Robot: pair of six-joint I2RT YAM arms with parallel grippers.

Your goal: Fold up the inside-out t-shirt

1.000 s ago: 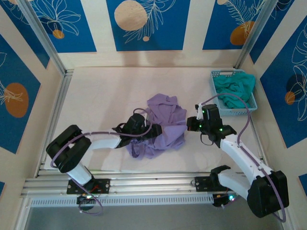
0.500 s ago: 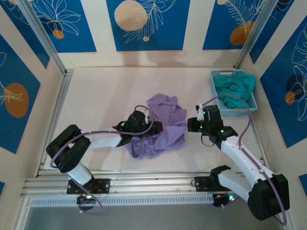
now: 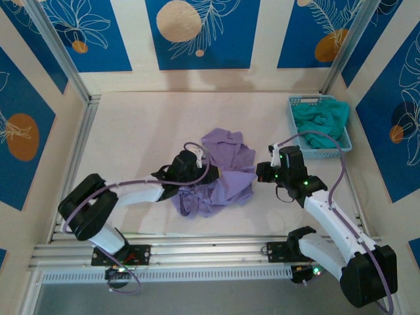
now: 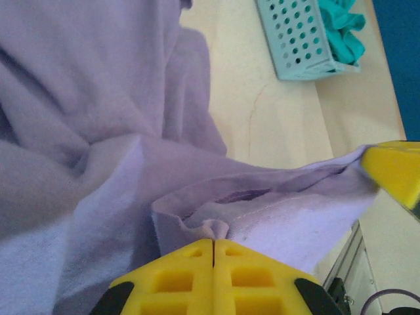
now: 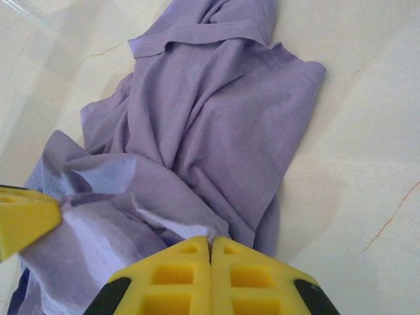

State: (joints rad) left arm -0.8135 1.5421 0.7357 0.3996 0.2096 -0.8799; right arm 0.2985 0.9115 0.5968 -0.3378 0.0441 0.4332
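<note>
The inside-out t-shirt (image 3: 226,157) lies crumpled in a lavender heap at the middle of the table. My left gripper (image 3: 207,176) reaches into its left side. In the left wrist view its yellow jaws (image 4: 214,240) are shut on a pinched fold of the t-shirt (image 4: 98,98) near a stitched hem. My right gripper (image 3: 258,172) sits at the heap's right edge. Its jaws (image 5: 211,240) are shut on a pale edge of the t-shirt (image 5: 216,111). A stretch of cloth runs between the two grippers. Each wrist view catches the other gripper's yellow finger at its edge.
A light-blue perforated basket (image 3: 344,142) stands at the back right with a teal-green garment (image 3: 320,118) inside; it also appears in the left wrist view as the basket (image 4: 295,46). Aluminium rails (image 3: 197,249) border the table's near and left sides.
My left gripper has gone from open to shut on a fold of the t-shirt, and its arm has shifted slightly. The right gripper has stayed shut at the shirt's right edge.
</note>
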